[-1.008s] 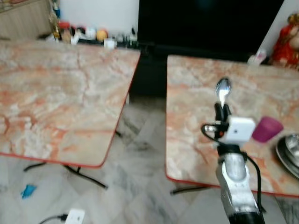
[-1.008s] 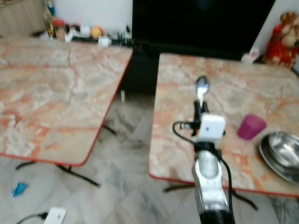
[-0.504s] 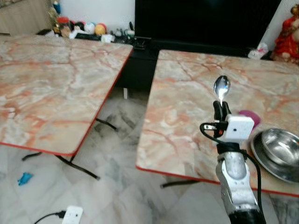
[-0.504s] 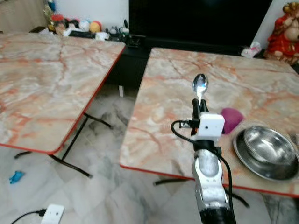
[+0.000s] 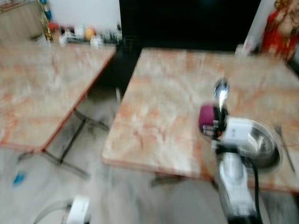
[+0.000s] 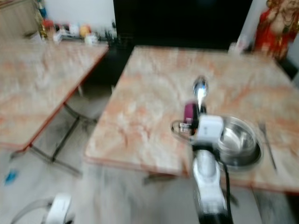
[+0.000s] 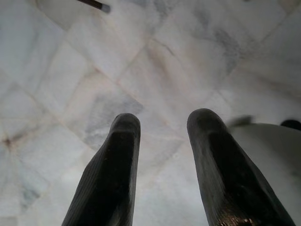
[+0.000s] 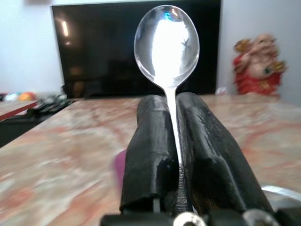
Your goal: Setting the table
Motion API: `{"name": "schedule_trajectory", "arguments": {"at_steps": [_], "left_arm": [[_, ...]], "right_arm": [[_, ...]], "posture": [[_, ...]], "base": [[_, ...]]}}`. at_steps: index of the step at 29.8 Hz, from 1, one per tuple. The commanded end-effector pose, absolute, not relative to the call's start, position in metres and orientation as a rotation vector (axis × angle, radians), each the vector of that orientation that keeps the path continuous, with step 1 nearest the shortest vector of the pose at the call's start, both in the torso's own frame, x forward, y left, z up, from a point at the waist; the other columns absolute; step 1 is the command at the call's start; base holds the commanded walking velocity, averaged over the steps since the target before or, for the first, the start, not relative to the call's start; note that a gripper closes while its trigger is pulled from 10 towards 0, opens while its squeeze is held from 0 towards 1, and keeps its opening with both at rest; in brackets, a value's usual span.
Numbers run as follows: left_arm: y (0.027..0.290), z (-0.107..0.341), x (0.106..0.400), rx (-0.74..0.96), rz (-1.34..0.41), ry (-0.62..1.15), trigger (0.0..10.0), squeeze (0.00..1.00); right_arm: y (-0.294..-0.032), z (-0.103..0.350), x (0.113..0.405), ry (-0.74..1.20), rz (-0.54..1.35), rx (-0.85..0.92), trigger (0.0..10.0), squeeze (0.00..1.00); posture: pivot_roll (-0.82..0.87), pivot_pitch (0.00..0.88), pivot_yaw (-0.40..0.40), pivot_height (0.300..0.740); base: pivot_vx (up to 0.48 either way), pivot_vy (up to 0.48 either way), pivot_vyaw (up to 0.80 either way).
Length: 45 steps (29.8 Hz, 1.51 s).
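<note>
On the right table (image 5: 159,107) a bowl (image 5: 261,144) stands near the front edge, a cup (image 5: 205,117) just left of it, a fork (image 5: 284,148) at its right, and another table (image 5: 42,88) stands further left.

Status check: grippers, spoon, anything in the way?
Right gripper shut on spoon, bowl up. Left gripper open over floor. Steel bowl, purple cup on table ahead.

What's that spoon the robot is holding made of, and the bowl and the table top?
The spoon, pinched in the right hand, looks like polished steel: it mirrors the room. The bowl seems to be shiny metal too, silvery with bright glints. The table top looks marble-patterned, pink-orange veins; its thin red edge suggests laminate, though I can't be sure.
</note>
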<state>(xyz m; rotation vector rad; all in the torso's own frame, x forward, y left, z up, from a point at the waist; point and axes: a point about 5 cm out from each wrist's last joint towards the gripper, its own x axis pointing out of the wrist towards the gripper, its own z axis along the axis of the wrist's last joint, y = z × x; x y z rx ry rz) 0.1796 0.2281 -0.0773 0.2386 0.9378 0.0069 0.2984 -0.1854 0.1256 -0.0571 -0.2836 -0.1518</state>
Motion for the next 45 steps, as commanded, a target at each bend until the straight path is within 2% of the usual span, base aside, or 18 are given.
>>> {"name": "schedule_trajectory", "arguments": {"at_steps": [1, 17, 23, 29, 45], "left_arm": [[0.235, -0.078, 0.174, 0.258, 0.012, 0.964, 10.0, 0.00], [0.247, -0.080, 0.161, 0.251, 0.027, 0.981, 10.0, 0.00], [0.235, -0.081, 0.169, 0.235, 0.021, 0.963, 10.0, 0.00], [0.224, -0.079, 0.180, 0.236, 0.006, 0.948, 10.0, 0.00], [0.229, -0.075, 0.185, 0.237, 0.008, 0.931, 10.0, 0.00]], "right_arm": [[-0.179, 0.132, 0.301, -0.310, -0.136, -0.046, 10.0, 0.00], [-0.180, 0.135, 0.303, -0.318, -0.135, -0.054, 10.0, 0.00], [-0.181, 0.135, 0.304, -0.302, -0.139, -0.044, 10.0, 0.00], [-0.181, 0.134, 0.305, -0.298, -0.136, -0.048, 10.0, 0.00], [-0.183, 0.135, 0.305, -0.296, -0.139, -0.075, 10.0, 0.00]], "posture": [[0.12, 0.010, -0.002, 0.740], [0.12, 0.020, -0.015, 0.740], [0.12, 0.021, -0.014, 0.740], [0.12, 0.021, -0.012, 0.740], [0.12, 0.023, -0.006, 0.740]], "base": [[0.000, -0.319, 0.00], [0.000, -0.320, 0.00], [0.000, 0.000, -0.15], [0.000, 0.000, -0.78], [0.000, 0.000, -0.05]]}}
